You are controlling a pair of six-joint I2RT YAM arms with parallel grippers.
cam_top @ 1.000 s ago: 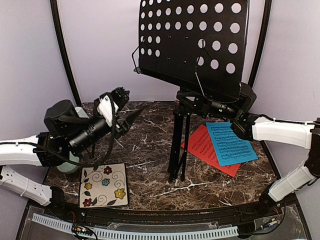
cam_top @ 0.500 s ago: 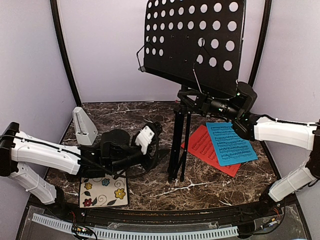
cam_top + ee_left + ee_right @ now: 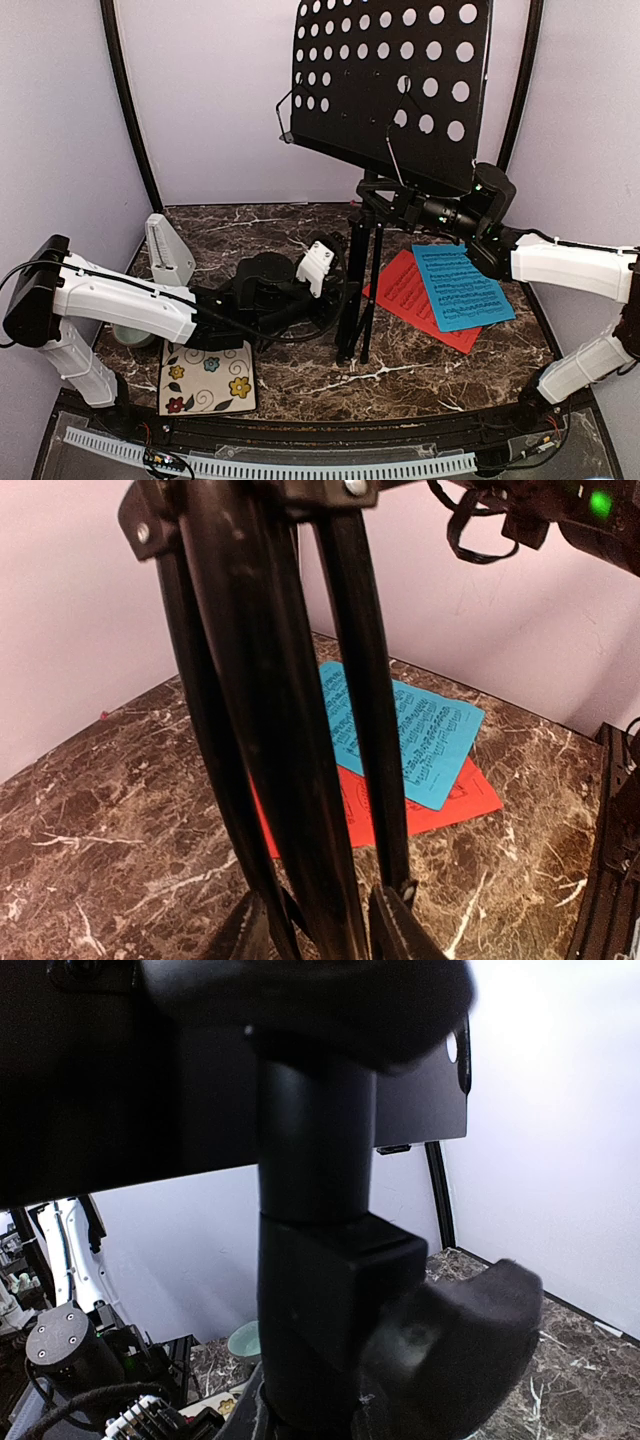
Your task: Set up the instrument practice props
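Note:
The black perforated music stand (image 3: 390, 90) stands on its tripod legs (image 3: 355, 300) mid-table. My right gripper (image 3: 385, 205) is shut on its pole just under the desk; the pole fills the right wrist view (image 3: 310, 1260) between my fingers (image 3: 310, 1415). My left gripper (image 3: 338, 285) is low at the legs. In the left wrist view its open fingers (image 3: 320, 925) straddle the thick centre tube (image 3: 270, 730). The blue sheet (image 3: 460, 285) lies on the red sheet (image 3: 405, 295) to the right of the stand, and both show in the left wrist view (image 3: 420, 735). The whitish metronome (image 3: 168, 250) stands at the back left.
A floral tile (image 3: 208, 370) lies at the front left. A pale green bowl (image 3: 128, 335) sits behind my left arm, mostly hidden; it also shows in the right wrist view (image 3: 245, 1340). Black frame posts rise at both back corners.
My left arm has swung down from the back left and reached right to the stand's legs, uncovering the metronome. The stand's desk has shifted slightly right. The right gripper keeps its hold.

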